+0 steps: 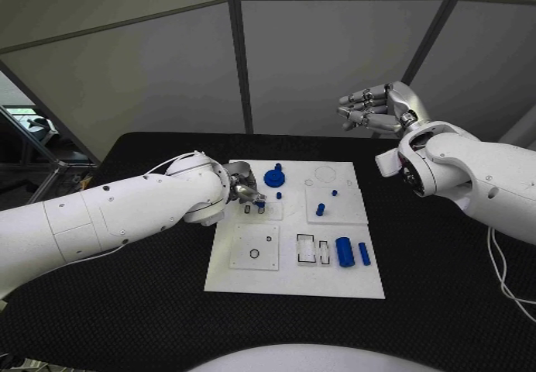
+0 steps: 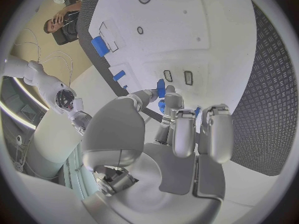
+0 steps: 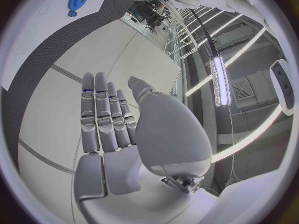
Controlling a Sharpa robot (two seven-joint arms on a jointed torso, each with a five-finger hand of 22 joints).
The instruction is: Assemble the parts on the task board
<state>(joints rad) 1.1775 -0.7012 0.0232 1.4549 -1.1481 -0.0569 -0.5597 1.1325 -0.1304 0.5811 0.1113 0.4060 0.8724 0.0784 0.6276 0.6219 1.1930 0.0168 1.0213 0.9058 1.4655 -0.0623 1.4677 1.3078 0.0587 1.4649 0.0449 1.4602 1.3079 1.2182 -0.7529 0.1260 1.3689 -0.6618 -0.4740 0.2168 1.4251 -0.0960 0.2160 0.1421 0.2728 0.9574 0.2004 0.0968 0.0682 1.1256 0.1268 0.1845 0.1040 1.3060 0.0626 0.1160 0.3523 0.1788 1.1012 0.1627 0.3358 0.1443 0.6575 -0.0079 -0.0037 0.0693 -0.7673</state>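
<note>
Currently the black bench carries the white task board, its long axis running from the robot's near side toward the far edge. Left arm reaches in over the board's left half; the left hand sits low over the far-left area, and the left wrist view shows its fingertips pinching a small blue part just above two narrow slots. Right hand is raised well above and beyond the far right corner of the board, holding nothing; the right wrist view shows its fingers straight and side by side, thumb apart.

On the board: a blue gear at the far middle; a blue cylinder lying near the right edge, long axis near-to-far, with a thinner blue bar just beside it, parallel. A short blue peg stands upright on the right-middle plate.
</note>
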